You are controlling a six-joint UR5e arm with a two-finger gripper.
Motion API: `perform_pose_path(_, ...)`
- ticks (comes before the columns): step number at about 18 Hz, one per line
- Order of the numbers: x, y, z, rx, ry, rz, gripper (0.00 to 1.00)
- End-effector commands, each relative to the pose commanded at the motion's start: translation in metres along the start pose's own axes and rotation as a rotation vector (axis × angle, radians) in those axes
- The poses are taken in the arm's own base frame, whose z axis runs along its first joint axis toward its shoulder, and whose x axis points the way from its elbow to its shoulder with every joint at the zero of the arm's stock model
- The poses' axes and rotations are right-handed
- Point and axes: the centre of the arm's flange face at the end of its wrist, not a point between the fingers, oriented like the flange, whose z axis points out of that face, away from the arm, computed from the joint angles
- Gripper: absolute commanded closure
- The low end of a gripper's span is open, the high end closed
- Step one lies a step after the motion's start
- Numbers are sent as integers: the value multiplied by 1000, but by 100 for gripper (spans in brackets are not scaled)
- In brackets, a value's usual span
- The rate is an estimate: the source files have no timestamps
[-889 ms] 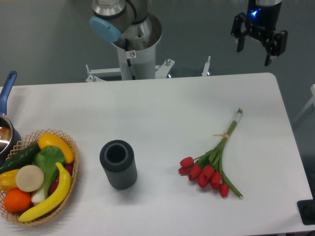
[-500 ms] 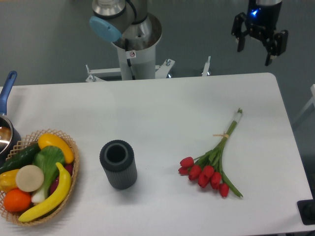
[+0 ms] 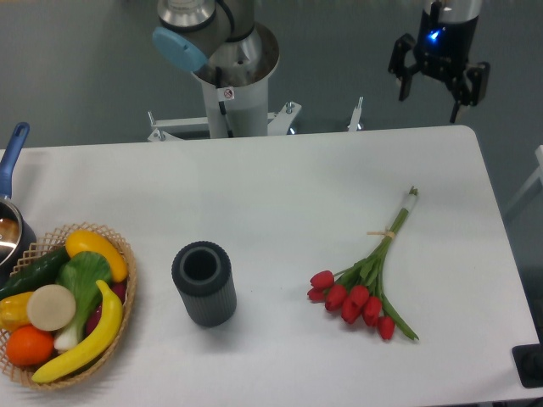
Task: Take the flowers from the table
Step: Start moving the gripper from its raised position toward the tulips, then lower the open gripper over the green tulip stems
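The flowers lie flat on the white table at the right, red tulip buds toward the front and green stems running up and right to a pale band. My gripper hangs high above the table's far right edge, well behind the stem ends. Its two dark fingers stand apart, open, with nothing between them.
A dark ribbed cylindrical vase stands upright left of the flowers. A wicker basket of fruit and vegetables sits at the front left. A pot with a blue handle is at the left edge. The robot base stands behind the table.
The gripper has shifted slightly left and turned a little above the table's far right edge. The flowers have not moved.
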Motion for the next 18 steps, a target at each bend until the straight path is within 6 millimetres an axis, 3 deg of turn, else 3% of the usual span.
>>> perform_pose_path(5, -5, -36, 46, 8, 38, -75, 0)
perform_pose_path(8, -16, -67, 75, 20, 16, -104, 0)
perform_pose_path(14, -27, -85, 137, 10, 98, -161, 0)
perform_pose_path(18, -49, -95, 151, 12, 100, -148, 0)
